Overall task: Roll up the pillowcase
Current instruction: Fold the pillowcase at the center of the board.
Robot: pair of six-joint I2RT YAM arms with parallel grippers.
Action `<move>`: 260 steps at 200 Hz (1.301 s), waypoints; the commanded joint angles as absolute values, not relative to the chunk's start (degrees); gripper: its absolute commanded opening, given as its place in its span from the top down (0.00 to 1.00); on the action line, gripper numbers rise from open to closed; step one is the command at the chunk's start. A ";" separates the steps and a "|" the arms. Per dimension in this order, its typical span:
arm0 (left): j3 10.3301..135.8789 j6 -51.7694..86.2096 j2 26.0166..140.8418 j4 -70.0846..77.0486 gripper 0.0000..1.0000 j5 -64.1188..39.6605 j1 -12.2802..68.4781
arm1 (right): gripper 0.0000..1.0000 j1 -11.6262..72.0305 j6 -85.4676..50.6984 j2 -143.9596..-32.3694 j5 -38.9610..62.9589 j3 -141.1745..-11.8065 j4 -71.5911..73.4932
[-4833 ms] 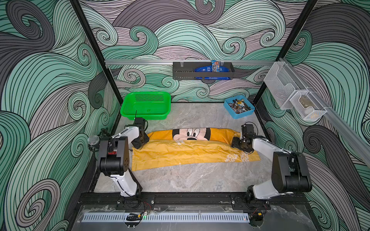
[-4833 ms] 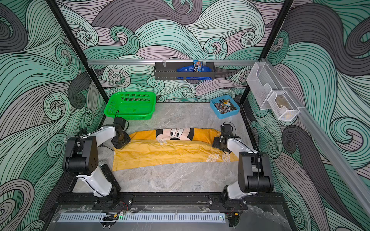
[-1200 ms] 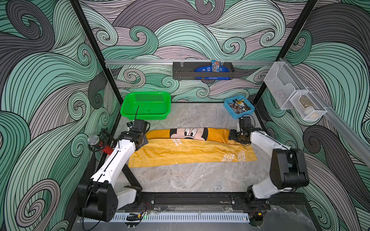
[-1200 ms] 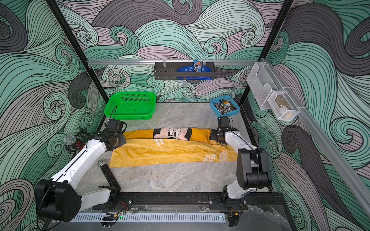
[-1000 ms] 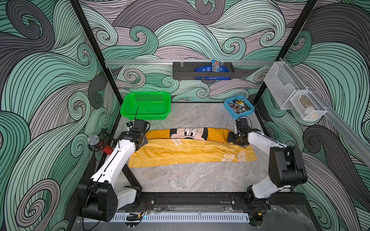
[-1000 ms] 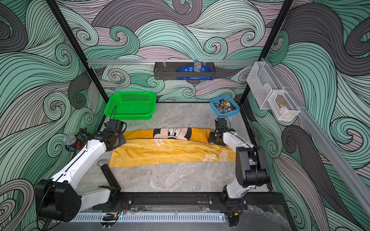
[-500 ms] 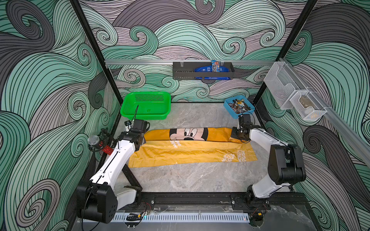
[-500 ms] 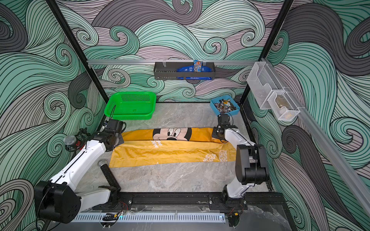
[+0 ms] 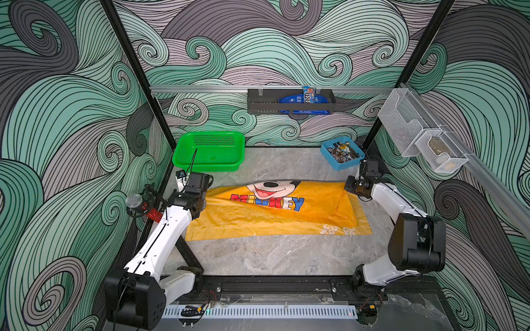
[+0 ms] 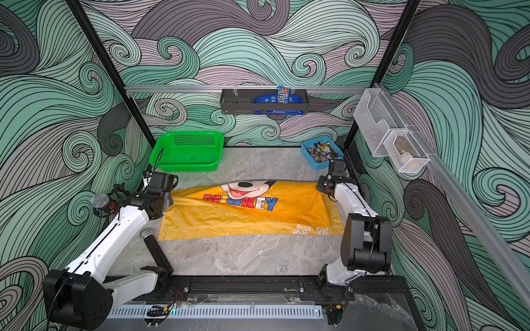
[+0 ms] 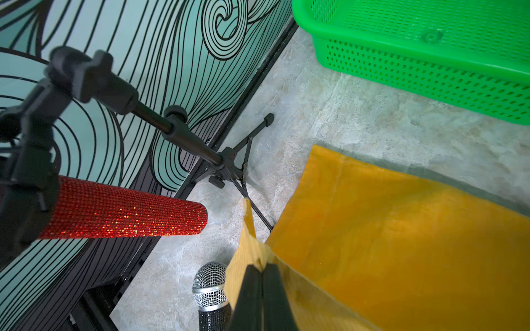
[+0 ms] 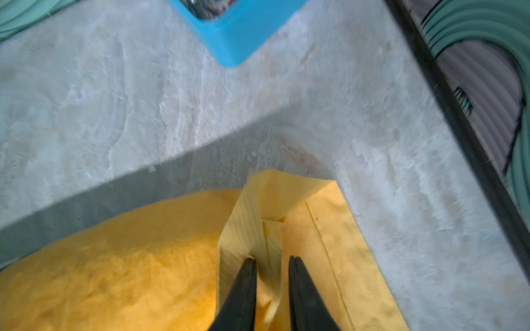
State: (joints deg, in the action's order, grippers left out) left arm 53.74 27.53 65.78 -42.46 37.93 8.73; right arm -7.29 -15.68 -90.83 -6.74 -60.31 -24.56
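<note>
**Desk:** What can't you make out, left side first?

**Operator:** Item one, left gripper [image 11: 261, 268]: in both top views my wrist covers its fingertips. The wrist view shows the jaws pressed together on the left far corner of the pillowcase [image 9: 272, 212], with a peak of cloth standing up past the tips. Behind it a black microphone [image 11: 210, 283] is cut off by the frame edge.
Item two, the printed face: a fold running across the pillowcase covers the lower part of the coloured lettering.
Item three, right gripper [image 12: 271, 259]: that wrist view is blurred. I see the tips parted with a pale fold of cloth in the gap. I cannot tell whether they pinch it.

**Desk:** And where does the cloth lie?

**Operator:** Across the middle of the bench [image 9: 258, 258], reaching from near the left edge almost to the right edge, and well short of the near edge. The left gripper is at its far left corner and the right gripper at its far right corner. The green basket [image 9: 209, 149] sits in the far left corner of the bench and the blue tray [image 9: 341, 154] in the far right. Both are clear of the cloth.
</note>
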 commanded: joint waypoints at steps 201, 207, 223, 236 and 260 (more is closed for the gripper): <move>55.17 27.41 69.31 -36.44 1.00 35.78 9.03 | 1.00 -8.41 -18.34 -78.23 -5.85 -45.09 -27.70; 55.64 26.93 69.36 -36.03 1.00 36.41 8.97 | 1.00 -8.39 -18.45 -77.78 -6.11 -47.18 -28.92; 57.74 24.90 69.50 -34.25 1.00 38.80 8.96 | 1.00 -8.51 -18.50 -76.85 -8.29 -53.79 -31.90; 60.03 22.31 69.85 -31.20 1.00 40.66 8.96 | 1.00 -8.89 -18.37 -76.96 -10.02 -59.59 -33.66; 63.72 16.31 71.17 -22.78 1.00 41.14 9.00 | 1.00 -11.00 -19.26 -80.93 -9.46 -69.70 -33.71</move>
